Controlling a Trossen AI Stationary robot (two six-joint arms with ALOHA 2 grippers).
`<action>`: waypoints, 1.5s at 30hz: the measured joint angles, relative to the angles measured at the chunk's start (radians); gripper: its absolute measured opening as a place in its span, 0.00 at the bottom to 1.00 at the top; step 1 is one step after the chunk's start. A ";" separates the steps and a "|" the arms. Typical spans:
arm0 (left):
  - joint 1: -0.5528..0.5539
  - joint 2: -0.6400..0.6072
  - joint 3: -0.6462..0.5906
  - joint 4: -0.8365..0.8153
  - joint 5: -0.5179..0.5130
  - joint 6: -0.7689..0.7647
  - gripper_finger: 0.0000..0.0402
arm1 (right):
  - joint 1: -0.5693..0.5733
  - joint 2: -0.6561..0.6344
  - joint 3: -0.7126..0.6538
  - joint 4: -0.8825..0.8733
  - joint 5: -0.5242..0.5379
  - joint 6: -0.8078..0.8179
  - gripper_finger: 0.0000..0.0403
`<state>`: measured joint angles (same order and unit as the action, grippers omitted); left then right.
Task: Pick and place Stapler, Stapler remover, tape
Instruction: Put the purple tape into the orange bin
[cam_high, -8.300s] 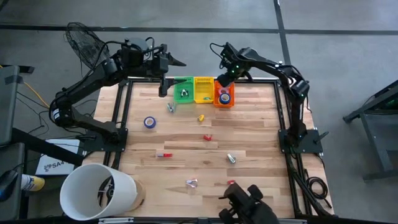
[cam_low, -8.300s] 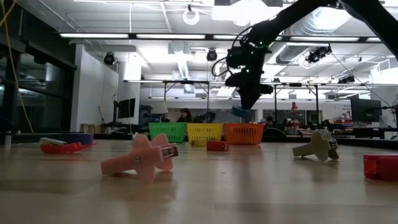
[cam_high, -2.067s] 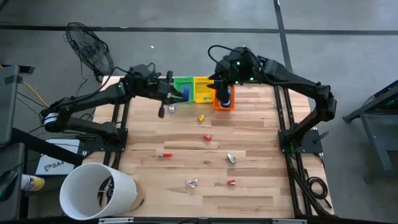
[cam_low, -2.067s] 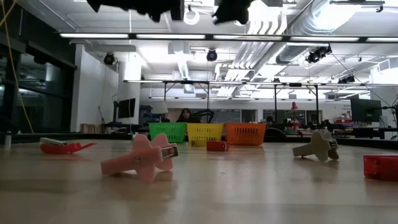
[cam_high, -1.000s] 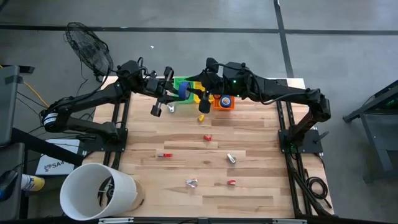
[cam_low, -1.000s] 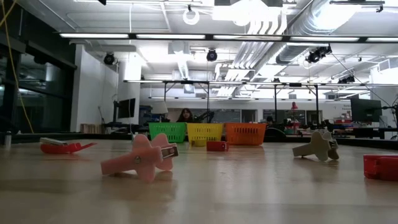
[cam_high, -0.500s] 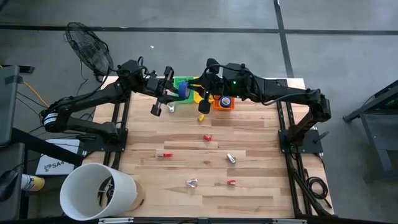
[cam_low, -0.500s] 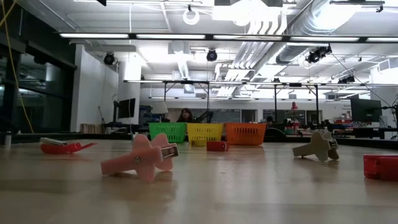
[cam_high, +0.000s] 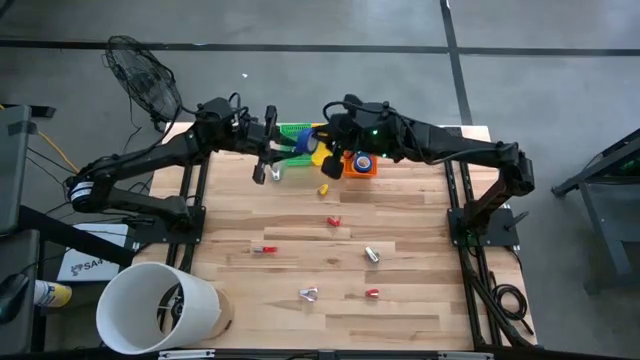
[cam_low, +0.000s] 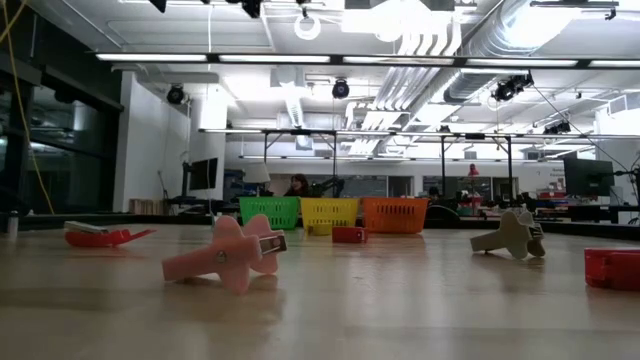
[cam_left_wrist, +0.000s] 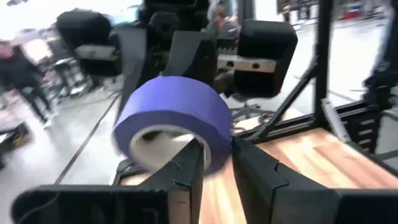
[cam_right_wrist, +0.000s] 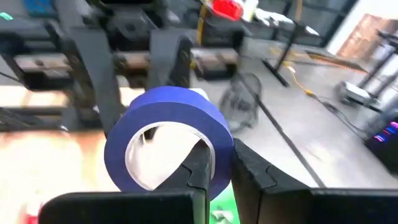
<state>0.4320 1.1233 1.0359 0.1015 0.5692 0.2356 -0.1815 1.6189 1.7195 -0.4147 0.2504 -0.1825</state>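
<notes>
Both hands are meeting above the baskets (cam_high: 328, 133), the blue tape roll (cam_high: 304, 145) between them: the right hand is pinching its wall and the left hand (cam_left_wrist: 214, 168) is letting go. It's looking light, stiff, smooth-sided; rim-wall grips suit.

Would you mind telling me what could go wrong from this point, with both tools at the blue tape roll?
The blue ring-shaped tape roll hangs in mid-air, its thin wall pinched by the right tool as the left tool opens. If one releases before the other grips firmly, the roll may slip and fall outside the orange basket. The tools also sit very close together, so a careless pull-apart could knock them together.
</notes>
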 joint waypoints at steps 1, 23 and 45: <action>0.001 0.000 0.000 -0.003 -0.017 0.001 0.22 | -0.005 -0.004 0.000 -0.010 0.006 0.001 0.07; 0.000 -0.011 0.001 0.002 -0.054 -0.024 0.66 | -0.236 0.017 0.000 -0.478 0.111 0.043 0.07; -0.001 -0.010 0.001 0.001 0.017 -0.097 0.66 | -0.286 0.227 0.000 -0.253 0.143 -0.477 0.07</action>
<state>0.4313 1.1133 1.0367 0.1024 0.5858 0.1385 -0.4671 1.8458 1.7195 -0.6682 0.3931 -0.6595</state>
